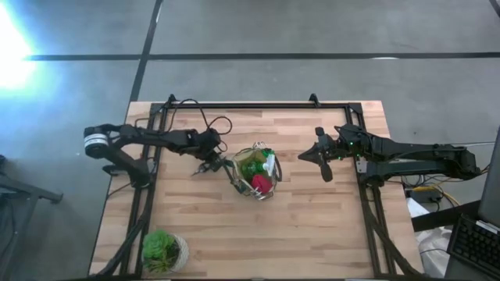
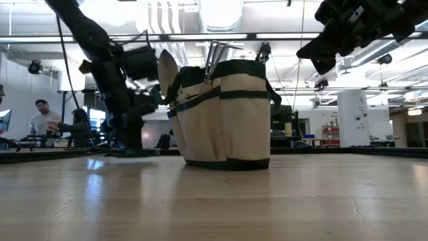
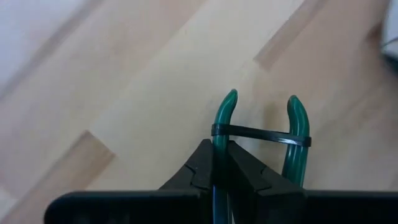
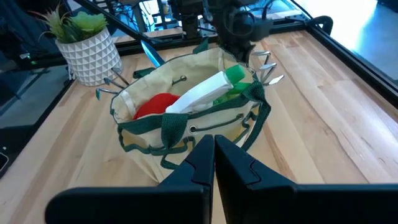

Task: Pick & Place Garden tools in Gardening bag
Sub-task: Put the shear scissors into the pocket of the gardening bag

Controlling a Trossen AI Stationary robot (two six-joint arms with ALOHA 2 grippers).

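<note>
Centre of the high view: the bag (image 1: pixel 254 173), a round beige fabric tote with dark green trim, pockets and loop handles, stands upright on the pale wood-plank surface (image 1: pixel 312 234). Inside it lie a rounded red object (image 4: pixel 155 104) and a white-and-green spray bottle (image 4: pixel 208 88); metal prongs (image 4: pixel 267 70) poke up at its rim. Left gripper (image 1: pixel 212 165), just left of the bag, is clamped on green-handled pruners (image 3: pixel 292 134), their curved handles bound by a black tie. Right gripper (image 1: pixel 323 162) hovers right of the bag, fingers together, empty. A leafy plant (image 1: pixel 162 251) in a pale faceted pot sits lower left.
</note>
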